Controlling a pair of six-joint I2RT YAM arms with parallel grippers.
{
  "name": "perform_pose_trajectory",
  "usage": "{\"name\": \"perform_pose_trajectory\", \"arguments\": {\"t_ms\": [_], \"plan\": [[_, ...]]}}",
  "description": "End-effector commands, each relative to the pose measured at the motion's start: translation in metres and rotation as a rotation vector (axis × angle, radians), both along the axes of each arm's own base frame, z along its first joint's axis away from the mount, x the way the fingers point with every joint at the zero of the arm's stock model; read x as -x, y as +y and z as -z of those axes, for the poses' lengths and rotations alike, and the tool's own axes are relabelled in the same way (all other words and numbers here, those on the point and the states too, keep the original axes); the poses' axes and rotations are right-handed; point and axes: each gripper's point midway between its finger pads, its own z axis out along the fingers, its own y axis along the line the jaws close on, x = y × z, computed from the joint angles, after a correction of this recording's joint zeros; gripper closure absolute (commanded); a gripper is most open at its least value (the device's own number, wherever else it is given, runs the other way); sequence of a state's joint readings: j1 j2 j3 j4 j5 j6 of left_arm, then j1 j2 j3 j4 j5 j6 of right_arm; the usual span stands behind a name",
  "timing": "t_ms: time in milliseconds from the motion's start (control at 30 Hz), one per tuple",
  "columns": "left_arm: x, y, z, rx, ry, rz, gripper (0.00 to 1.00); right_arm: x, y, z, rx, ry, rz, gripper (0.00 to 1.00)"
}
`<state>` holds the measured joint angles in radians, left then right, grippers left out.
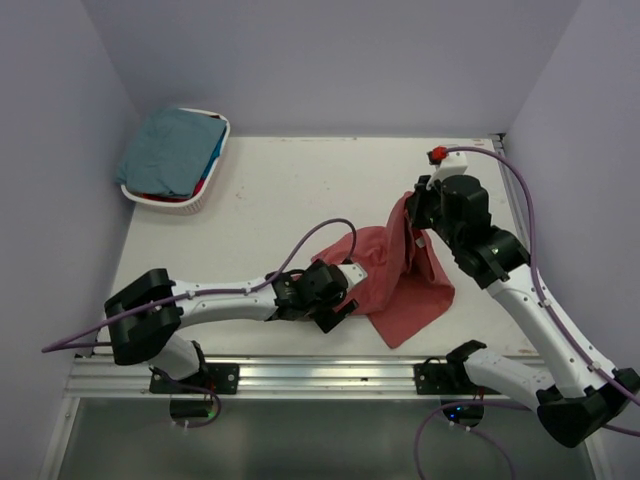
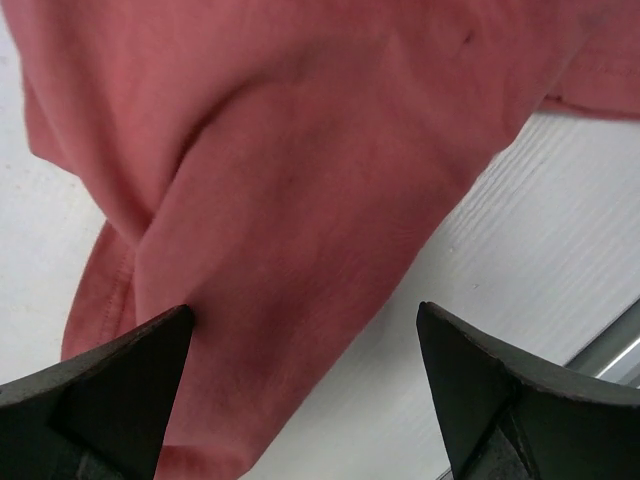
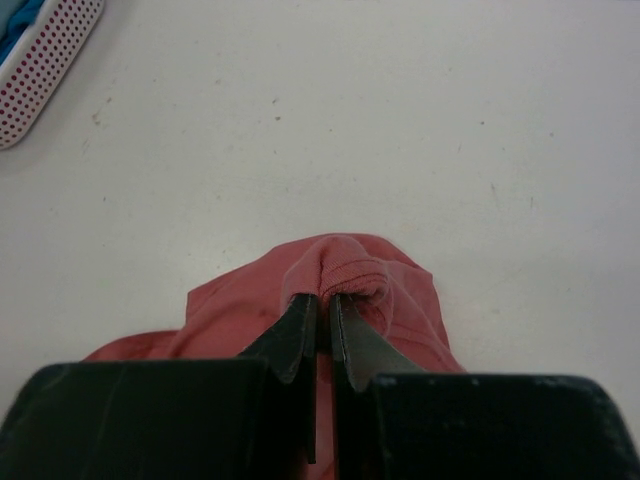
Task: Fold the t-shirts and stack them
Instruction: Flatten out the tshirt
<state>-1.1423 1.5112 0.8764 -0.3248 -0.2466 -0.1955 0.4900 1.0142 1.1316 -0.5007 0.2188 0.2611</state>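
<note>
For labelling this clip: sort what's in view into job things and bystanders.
Job: faded brick-red cloth t-shirt, pinched by the right gripper; muted teal cloth t-shirt, lying in the white oval perforated basket; open left gripper.
Bystanders: that basket; pale tabletop.

I was running a robotics lab cell: a white table (image 1: 300, 190) boxed in by plain pale walls (image 1: 330, 60), an aluminium mounting rail (image 1: 320, 375) at its near edge, purple cables (image 1: 322, 226) trailing.
</note>
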Motion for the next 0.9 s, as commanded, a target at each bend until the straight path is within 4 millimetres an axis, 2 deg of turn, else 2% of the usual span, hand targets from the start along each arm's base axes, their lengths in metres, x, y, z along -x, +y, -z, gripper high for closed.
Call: {"name": "perform_pose_trajectory", "arguments": {"t_ms": [0,100,200,233,300,333,367,400,467,500,567,600,667,700,767,800,867], "plan": [[0.005,-0.005,0.006,-0.035,0.027,0.052,0.03,-0.006,-0.001,-0.007,-0.013,-0.032,0.020,1.00],[0.001,-0.001,0.021,-0.096,0.027,0.038,0.08,-0.006,-0.002,-0.005,-0.008,-0.029,0.025,1.00],[-0.003,0.000,0.023,-0.115,0.013,0.020,0.33,-0.006,-0.003,-0.006,-0.004,-0.032,0.029,1.00],[-0.006,-0.001,0.018,-0.106,-0.001,0.011,0.55,-0.006,-0.004,-0.005,-0.001,-0.030,0.032,1.00],[-0.014,0.001,0.008,-0.101,-0.045,-0.027,0.76,-0.007,-0.004,-0.004,0.001,-0.030,0.035,1.00],[-0.018,0.001,-0.003,-0.085,-0.069,-0.046,0.94,-0.006,-0.005,-0.004,0.001,-0.030,0.037,1.00],[-0.025,0.005,-0.013,-0.081,-0.108,-0.089,1.00,-0.006,-0.005,-0.004,0.003,-0.031,0.041,1.00],[-0.030,0.003,-0.030,-0.047,-0.139,-0.114,1.00,-0.006,-0.006,-0.004,0.004,-0.030,0.042,1.00],[-0.038,0.010,-0.050,-0.030,-0.192,-0.177,1.00,-0.006,-0.008,-0.003,0.010,-0.028,0.055,1.00],[-0.042,0.010,-0.073,0.024,-0.223,-0.203,1.00,-0.007,-0.009,-0.002,0.013,-0.025,0.060,1.00],[-0.046,0.015,-0.096,0.068,-0.258,-0.253,1.00,-0.009,-0.014,0.001,0.028,-0.015,0.094,1.00],[-0.047,0.016,-0.120,0.128,-0.281,-0.274,1.00,-0.010,-0.017,0.005,0.039,-0.003,0.111,1.00],[-0.047,0.020,-0.142,0.185,-0.297,-0.300,1.00,-0.014,-0.020,0.014,0.060,0.030,0.142,1.00],[-0.046,0.019,-0.163,0.244,-0.306,-0.305,1.00,-0.016,-0.024,0.019,0.080,0.048,0.170,1.00],[-0.041,0.021,-0.176,0.269,-0.288,-0.303,1.00,-0.022,-0.025,0.033,0.102,0.094,0.197,1.00],[-0.040,0.019,-0.192,0.305,-0.282,-0.306,1.00,-0.023,-0.027,0.038,0.115,0.112,0.213,1.00],[-0.032,0.019,-0.199,0.319,-0.246,-0.293,1.00,-0.029,-0.029,0.055,0.134,0.168,0.251,1.00]]}}
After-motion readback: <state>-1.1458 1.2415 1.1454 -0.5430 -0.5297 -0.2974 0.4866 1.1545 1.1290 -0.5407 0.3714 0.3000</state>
